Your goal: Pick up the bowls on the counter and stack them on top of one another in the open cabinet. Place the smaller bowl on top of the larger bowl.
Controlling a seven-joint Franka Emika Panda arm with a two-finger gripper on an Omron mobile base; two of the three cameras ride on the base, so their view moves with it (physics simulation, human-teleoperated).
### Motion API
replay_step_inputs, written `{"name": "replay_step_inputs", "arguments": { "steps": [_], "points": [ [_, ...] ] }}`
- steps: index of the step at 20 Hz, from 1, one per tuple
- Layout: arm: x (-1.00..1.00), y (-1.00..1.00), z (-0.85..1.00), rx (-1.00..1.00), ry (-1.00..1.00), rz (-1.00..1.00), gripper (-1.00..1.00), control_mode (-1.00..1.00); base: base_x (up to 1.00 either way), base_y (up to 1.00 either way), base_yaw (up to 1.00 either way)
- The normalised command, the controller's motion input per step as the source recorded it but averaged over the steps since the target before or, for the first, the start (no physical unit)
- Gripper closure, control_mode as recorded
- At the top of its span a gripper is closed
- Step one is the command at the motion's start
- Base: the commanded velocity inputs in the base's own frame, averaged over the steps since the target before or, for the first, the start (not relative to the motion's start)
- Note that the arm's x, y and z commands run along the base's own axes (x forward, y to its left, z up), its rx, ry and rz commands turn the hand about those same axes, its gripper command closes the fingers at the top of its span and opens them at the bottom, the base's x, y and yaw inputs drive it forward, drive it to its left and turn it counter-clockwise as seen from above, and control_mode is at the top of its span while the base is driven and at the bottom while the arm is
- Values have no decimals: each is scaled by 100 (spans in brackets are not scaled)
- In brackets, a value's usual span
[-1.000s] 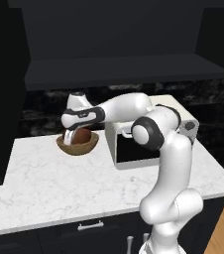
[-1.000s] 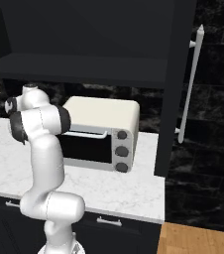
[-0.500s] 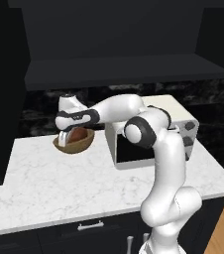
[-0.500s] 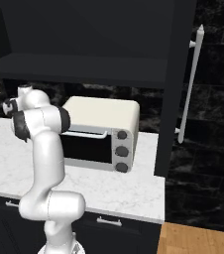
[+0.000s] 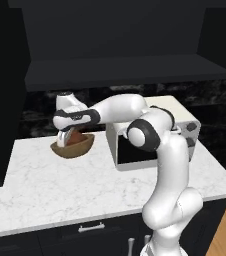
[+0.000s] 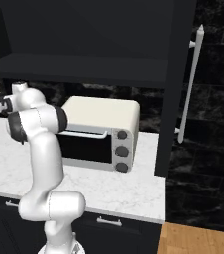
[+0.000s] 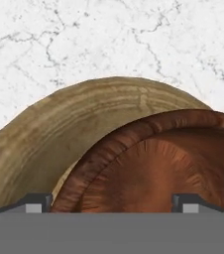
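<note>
On the counter (image 5: 45, 185), at ten o'clock from the base, your gripper (image 7: 112, 201) is now standing wide open, releasing the smaller bowl (image 7: 158, 163) inside the larger bowl (image 7: 49, 144), not yet in the open cabinet (image 5: 125, 75)

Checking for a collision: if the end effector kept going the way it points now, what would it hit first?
Most likely the inside of the smaller bowl, nested in the larger bowl just ahead of the open end effector.
</note>
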Motion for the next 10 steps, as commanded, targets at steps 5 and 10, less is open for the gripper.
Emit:
{"name": "replay_step_inputs", "arguments": {
  "steps": [5,10],
  "points": [
    [-68,0,26,0,-16,0,-100,-100,0,0,0],
    [-58,0,0,-8,-33,0,-100,-100,0,0,0]
  ]
}}
